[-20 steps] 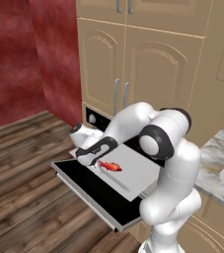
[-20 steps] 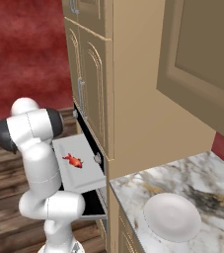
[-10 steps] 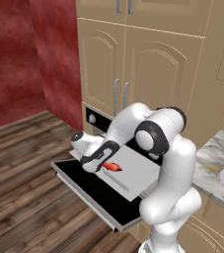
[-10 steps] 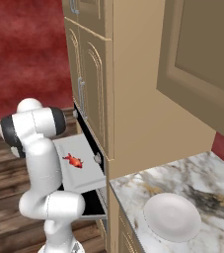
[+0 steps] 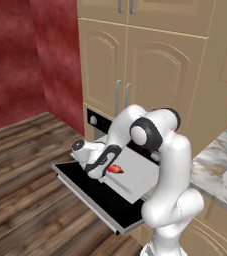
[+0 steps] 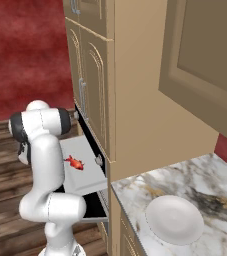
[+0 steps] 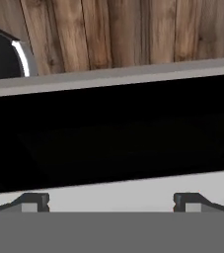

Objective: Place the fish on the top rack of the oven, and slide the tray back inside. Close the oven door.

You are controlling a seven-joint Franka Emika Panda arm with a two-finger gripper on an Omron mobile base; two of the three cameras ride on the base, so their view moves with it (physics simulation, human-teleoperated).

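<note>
Fish (image 5: 115,169) resting on the tray (image 5: 135,175), near its middle; free of the gripper (image 5: 98,170), which hangs just beside it on the left with jaws spread wide and nothing between them. Same fish (image 6: 75,162) seen lying flat on the tray (image 6: 87,177) from the other side, clear of the tray's edges. Tray drawn out of the oven (image 5: 96,121) over the lowered oven door (image 5: 92,195). In the hand view, fingertips (image 7: 32,201) set wide apart just above the tray's pale near edge (image 7: 113,195), black door glass (image 7: 113,133) beyond, then the door's grey rim and floorboards.

Judged: placement done; sliding the tray back now in hand.

Recommended:
- Bring the fingers to the tray's near edge, off to one side of the fish.
- Push level and straight toward the cavity; no downward load, lest the sheet tip.
- Move slowly, so the loose fish does not slide or roll.
- Confirm the tray is fully home before lifting the door.
- Keep wrist and elbow clear of the door's swing.
</note>
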